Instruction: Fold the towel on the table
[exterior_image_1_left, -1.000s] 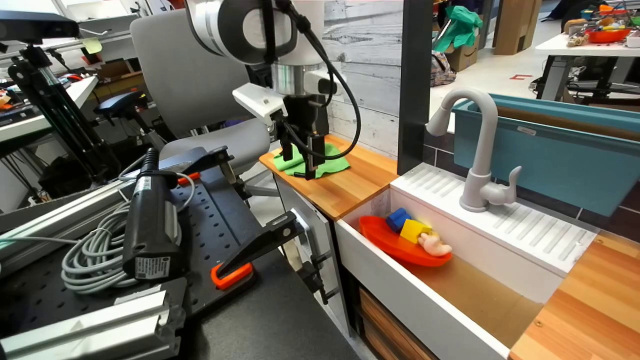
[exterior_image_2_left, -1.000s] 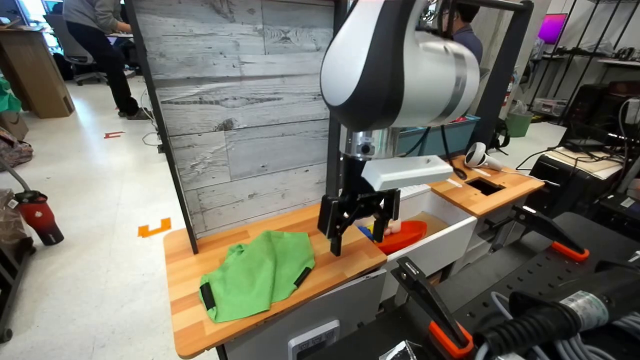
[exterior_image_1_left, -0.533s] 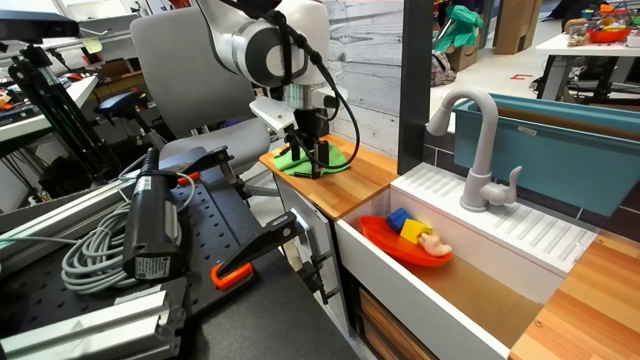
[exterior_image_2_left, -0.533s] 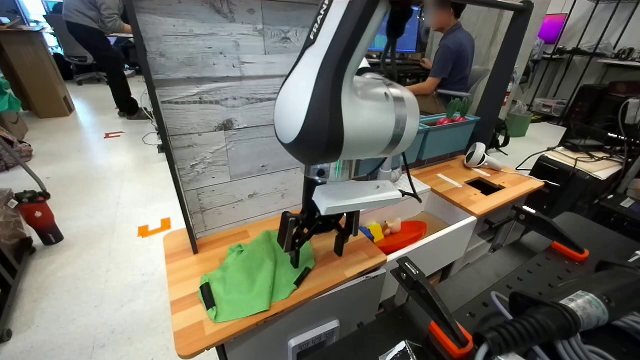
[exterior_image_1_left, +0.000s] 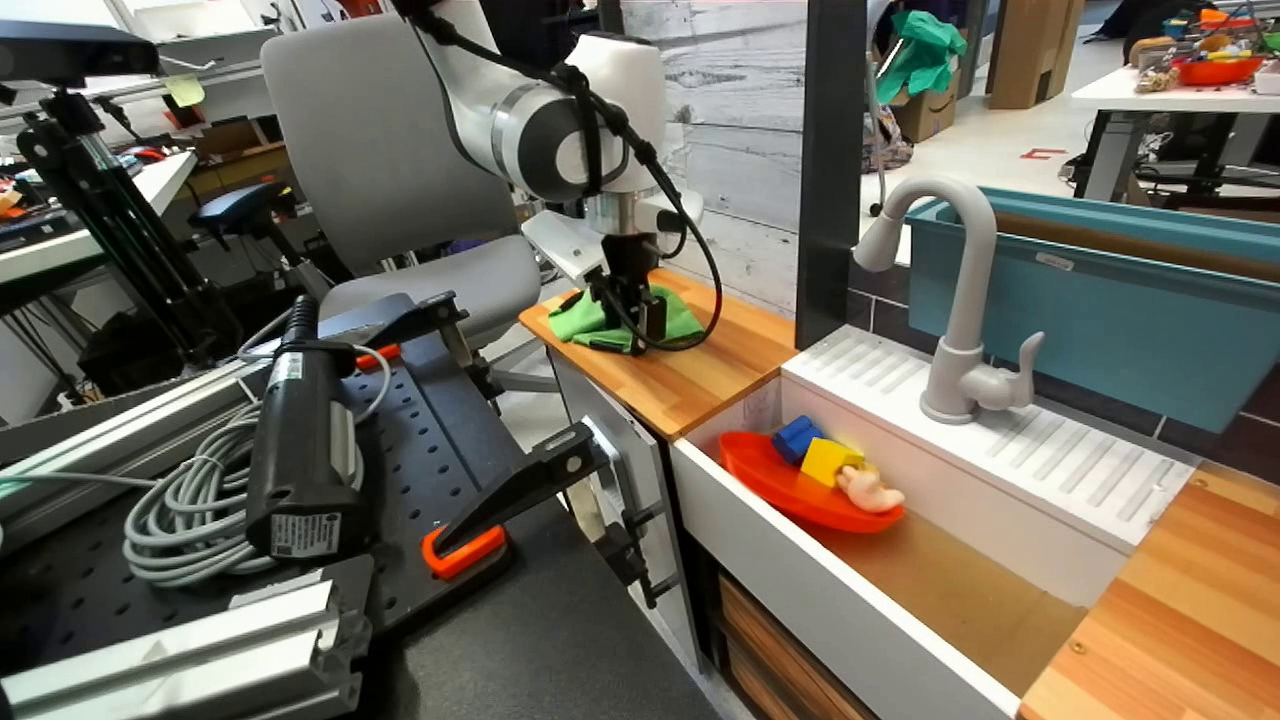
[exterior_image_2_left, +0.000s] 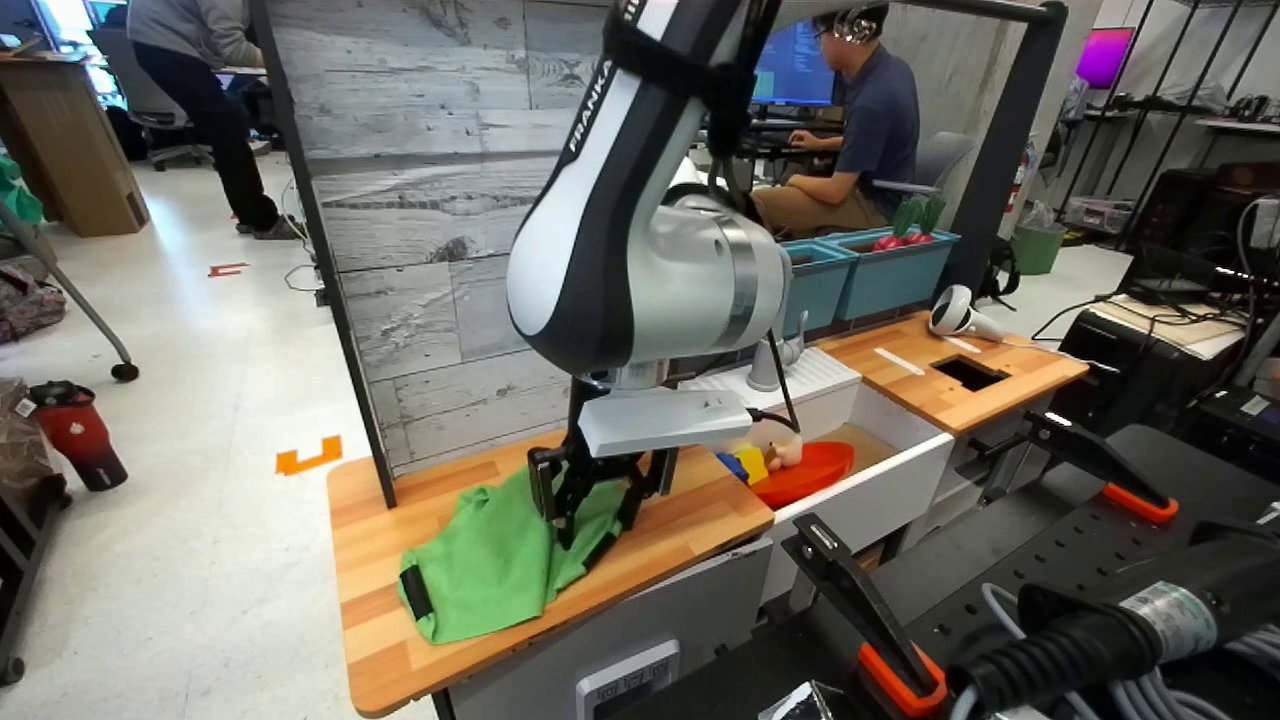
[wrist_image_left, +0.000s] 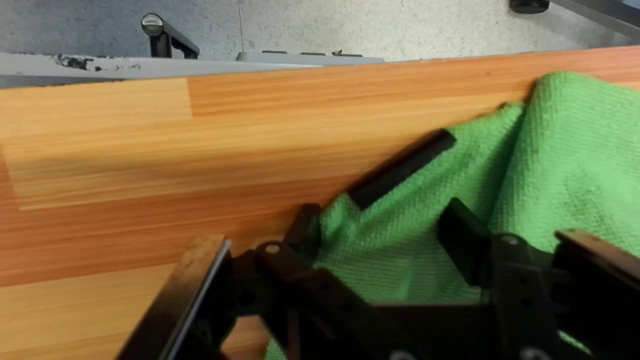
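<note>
All three views looked down
Both exterior views shared desk (exterior_image_2_left: 700, 510), towel (exterior_image_2_left: 490, 570) and sink (exterior_image_1_left: 800, 590) from different angles; the wrist view, nearest, looked past the hand (wrist_image_left: 382, 221).

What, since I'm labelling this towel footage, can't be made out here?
The towel: cut off by the right and bottom edges of the wrist view.
Part of the towel: behind the gripper in an exterior view.
Whether the gripper touches the towel: its blurred fingers cover the spot, wrist view.
Print on the white label: too small to read in an exterior view.
</note>
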